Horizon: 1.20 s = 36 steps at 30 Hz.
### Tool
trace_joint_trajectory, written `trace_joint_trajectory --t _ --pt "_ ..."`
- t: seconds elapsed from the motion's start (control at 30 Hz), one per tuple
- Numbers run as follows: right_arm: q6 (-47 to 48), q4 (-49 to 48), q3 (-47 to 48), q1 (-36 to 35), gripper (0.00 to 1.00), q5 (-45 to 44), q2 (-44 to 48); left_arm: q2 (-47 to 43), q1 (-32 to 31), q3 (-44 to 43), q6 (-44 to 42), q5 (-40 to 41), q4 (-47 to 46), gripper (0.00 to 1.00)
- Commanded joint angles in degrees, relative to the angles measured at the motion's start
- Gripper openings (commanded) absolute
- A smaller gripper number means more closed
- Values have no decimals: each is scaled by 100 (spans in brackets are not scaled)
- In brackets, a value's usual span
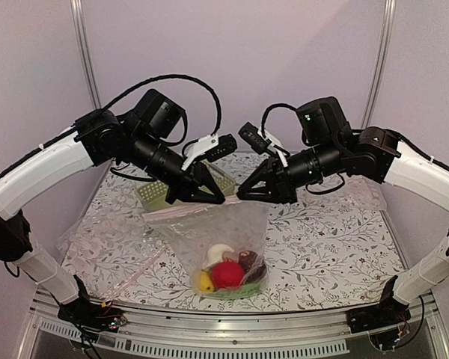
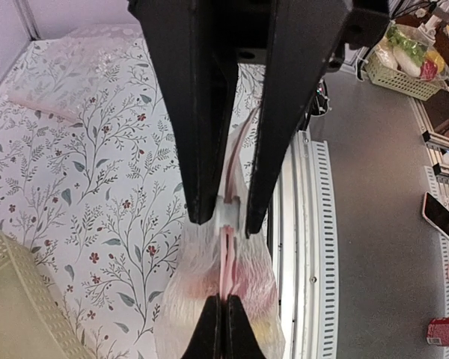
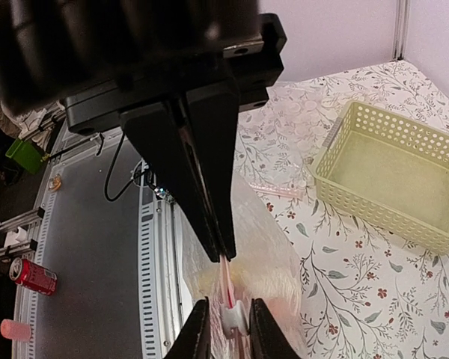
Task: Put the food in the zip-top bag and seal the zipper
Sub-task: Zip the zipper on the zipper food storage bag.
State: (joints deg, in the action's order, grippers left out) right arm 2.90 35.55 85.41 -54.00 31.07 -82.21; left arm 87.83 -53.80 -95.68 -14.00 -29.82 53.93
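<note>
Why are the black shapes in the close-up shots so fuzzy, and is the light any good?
Top external: soft, purplish, even light, mild sheen on the zip-top bag. Left wrist: the right gripper looms black and featureless; the bag beneath is blurred. Right wrist: the left gripper is out of focus up close, the basket sharper.

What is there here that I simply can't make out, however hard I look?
- Top view: how far the zipper is closed; the left gripper and right gripper cover the zip-top bag at its mouth.
- Wrist views: the food, only a blur through the plastic.
- Top view: most of the basket, behind the left arm.
</note>
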Motion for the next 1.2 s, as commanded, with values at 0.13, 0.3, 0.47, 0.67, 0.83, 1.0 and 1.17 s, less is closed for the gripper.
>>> trace_joint_trajectory --t 0.13,0.3,0.47,0.67,0.83,1.0,1.17 --pt "-73 -83 -112 -30 16 129 -135 8 -87 -126 -94 -39 25 0" --pt "-79 -84 -111 -29 7 132 -141 3 -87 -118 -94 -20 28 0" --pt "-84 -95 -187 -30 0 43 -31 -57 -87 -68 -142 144 54 0" --pt "-87 -62 -337 -23 0 -154 216 -135 -91 13 -169 325 111 0" --pt "-71 9 -418 3 0 -294 404 -198 -83 23 -191 469 154 0" --pt "-70 70 -476 47 0 -362 571 -259 -78 24 -200 553 179 0" --pt "-70 157 -511 54 0 -428 675 -275 -78 36 -200 644 205 0"
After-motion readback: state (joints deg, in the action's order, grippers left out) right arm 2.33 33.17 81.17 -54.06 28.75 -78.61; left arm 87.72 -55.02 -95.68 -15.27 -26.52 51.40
